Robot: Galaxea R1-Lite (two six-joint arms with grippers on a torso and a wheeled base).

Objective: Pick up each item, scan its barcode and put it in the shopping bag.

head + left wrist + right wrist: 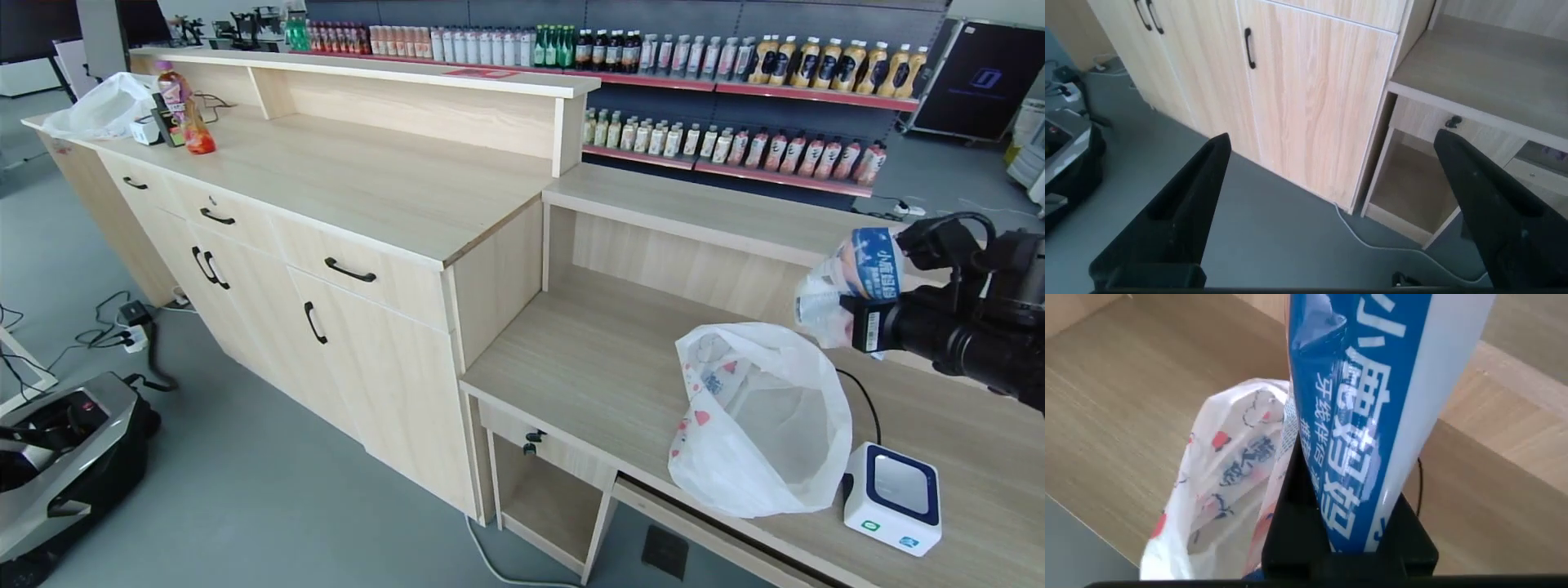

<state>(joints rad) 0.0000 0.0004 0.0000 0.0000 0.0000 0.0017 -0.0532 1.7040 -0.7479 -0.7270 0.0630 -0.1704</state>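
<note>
**A:** Where does everything sit, starting with the biggest thing?

**B:** The lower worktop carries it all. On it the white shopping bag slumps with its mouth open, facing up and towards the robot's right. The scanner stands just beside the bag on that same side, at the near edge, with its dark window facing up.

**A:** And the item?

**B:** The right tool has its fingers closed on the lower end of a blue-and-white packet. It holds the packet in the air, clear of the worktop, beyond the bag's far right rim. The packet's long axis runs outward from the fingers, tilted somewhat rather than upright.

**A:** So which way does the move go?

**B:** Both targets lie below the packet and nearer the robot. The bag's mouth is down and slightly to the left. The scanner is down and well towards the near edge. The right wrist view looks along the packet into the bag, so the drop looks the shorter path. The frames cannot show whether the barcode has been read.

**A:** What about the other arm?

**B:** The left tool hangs over the floor by the cabinet doors, spread wide and holding nothing. It is well apart from the bag, so the right arm is the nearer one.
</note>
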